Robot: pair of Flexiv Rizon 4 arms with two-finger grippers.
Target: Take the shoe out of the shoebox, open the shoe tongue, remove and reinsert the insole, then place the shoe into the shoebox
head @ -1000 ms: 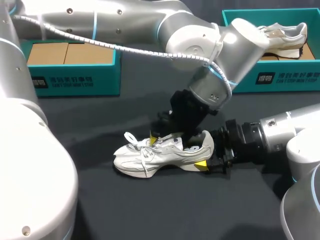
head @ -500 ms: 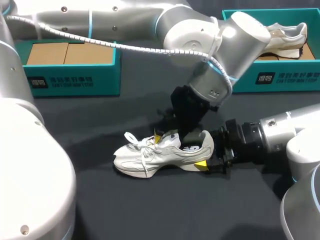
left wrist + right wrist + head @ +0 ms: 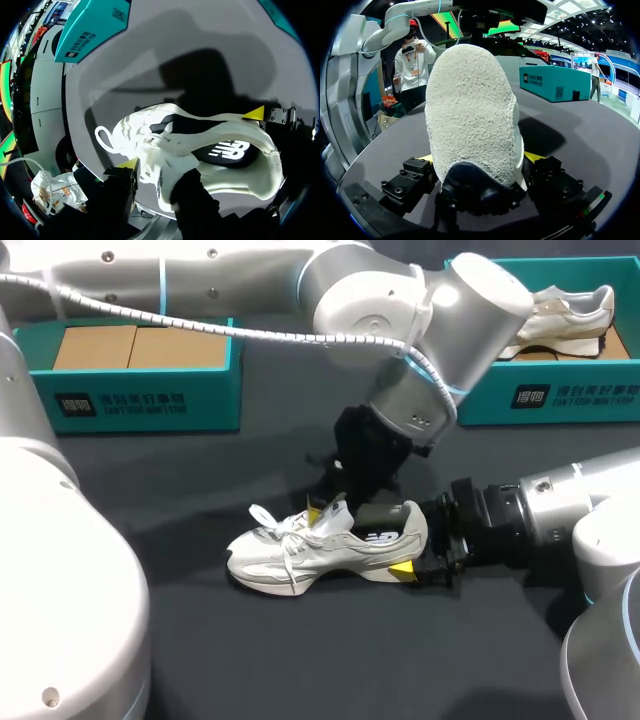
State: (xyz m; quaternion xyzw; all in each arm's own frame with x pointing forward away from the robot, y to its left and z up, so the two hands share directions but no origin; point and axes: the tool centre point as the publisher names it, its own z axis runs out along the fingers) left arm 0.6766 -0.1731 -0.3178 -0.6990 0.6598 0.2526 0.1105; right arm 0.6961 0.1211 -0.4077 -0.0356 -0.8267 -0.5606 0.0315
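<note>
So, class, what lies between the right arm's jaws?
The shoe, heel end first. The right wrist view shows it filling the gap between the jaws, which press it from both sides. The head view agrees.

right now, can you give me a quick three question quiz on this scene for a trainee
1. True or false: the white sneaker in the right gripper sits inside a shoebox.
2. The right gripper clamps which part of it: A toe, B heel, C laces?
3. Fill in: the far right teal shoebox holds a second ____.
Key: 1 false, it rests on the table; 2 B; 3 sneaker, the second sneaker.
</note>
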